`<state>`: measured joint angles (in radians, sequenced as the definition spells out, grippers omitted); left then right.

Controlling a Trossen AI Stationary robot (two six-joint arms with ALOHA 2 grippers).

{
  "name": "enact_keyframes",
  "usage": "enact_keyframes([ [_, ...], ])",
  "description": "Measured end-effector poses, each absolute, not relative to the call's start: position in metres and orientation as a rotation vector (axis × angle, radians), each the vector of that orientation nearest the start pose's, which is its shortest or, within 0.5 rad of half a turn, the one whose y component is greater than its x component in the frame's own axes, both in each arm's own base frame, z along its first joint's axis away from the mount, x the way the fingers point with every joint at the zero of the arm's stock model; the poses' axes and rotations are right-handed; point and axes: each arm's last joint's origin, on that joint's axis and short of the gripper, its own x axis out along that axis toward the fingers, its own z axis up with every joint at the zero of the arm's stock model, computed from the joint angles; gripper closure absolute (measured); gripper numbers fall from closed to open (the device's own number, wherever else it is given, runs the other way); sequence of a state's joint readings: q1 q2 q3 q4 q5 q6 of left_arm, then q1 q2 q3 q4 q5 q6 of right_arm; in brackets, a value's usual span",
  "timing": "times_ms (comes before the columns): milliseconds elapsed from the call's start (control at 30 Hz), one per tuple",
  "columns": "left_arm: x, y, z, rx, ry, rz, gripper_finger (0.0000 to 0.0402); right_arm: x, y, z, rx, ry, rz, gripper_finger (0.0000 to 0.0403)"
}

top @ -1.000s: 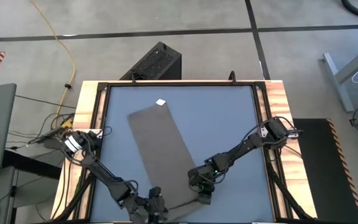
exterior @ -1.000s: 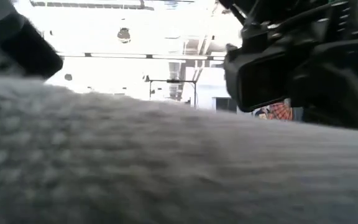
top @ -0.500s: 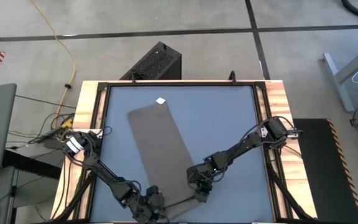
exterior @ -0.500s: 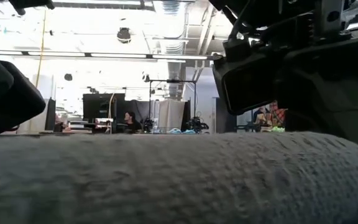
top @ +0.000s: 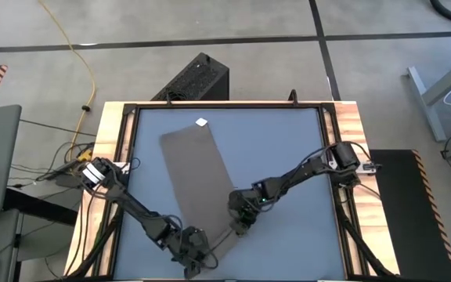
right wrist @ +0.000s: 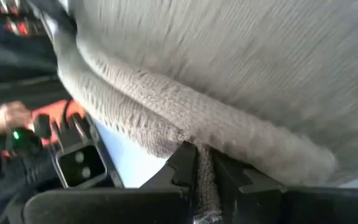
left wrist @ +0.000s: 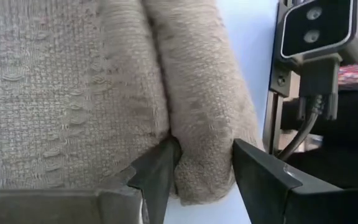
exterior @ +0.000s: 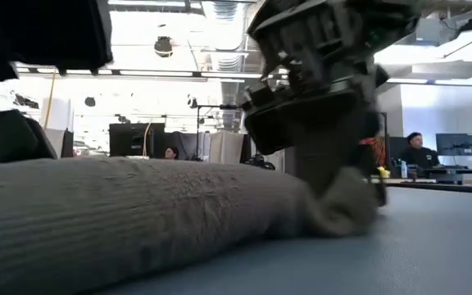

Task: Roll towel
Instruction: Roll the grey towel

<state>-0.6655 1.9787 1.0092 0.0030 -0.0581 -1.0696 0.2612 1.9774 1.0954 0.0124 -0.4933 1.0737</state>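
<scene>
Towel point(left wrist: 73, 87): soft woven cloth, ribbed, matt, rough. Table point(top: 280, 149): smooth matt blue top, wood rim. Fingers point(left wrist: 260, 174): matt dark plastic.

One towel point(top: 198, 176), two arms, two people in background

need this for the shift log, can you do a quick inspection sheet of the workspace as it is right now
surface: blue-grey table top in a black frame with wooden side rails.
job's things: taupe towel lies flat as a long strip, white tag at its far end; the near end is folded over into a first roll.
clutter: nothing seen on the table besides the towel.
grippers: left gripper has the rolled edge between its fingers at the near left corner; right gripper is shut on the towel edge at the near right corner.
cables: yellow cable and dark leads on the floor to the left of the table.
surroundings: black box behind the table; people seated at desks in the room beyond.
</scene>
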Motion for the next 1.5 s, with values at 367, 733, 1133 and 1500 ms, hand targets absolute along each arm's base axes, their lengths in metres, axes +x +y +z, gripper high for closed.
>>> enact_keyframes([
  [367,0.277,-0.203,0.115,-0.532,1.129,0.139,0.026,0.365,0.12,0.123,1.048,1.227,0.141,0.0354],
  [733,0.256,-0.203,0.15,-0.485,1.149,0.064,0.0264,0.357,0.15,0.122,1.054,1.228,0.141,0.0354],
  [1133,0.24,-0.175,0.223,-0.445,0.801,0.219,0.0266,0.356,0.153,0.122,1.063,1.225,0.143,0.0354],
  [1500,0.259,-0.059,0.156,-0.682,0.94,0.485,0.0306,0.358,0.153,0.122,1.09,1.22,0.14,0.0354],
])
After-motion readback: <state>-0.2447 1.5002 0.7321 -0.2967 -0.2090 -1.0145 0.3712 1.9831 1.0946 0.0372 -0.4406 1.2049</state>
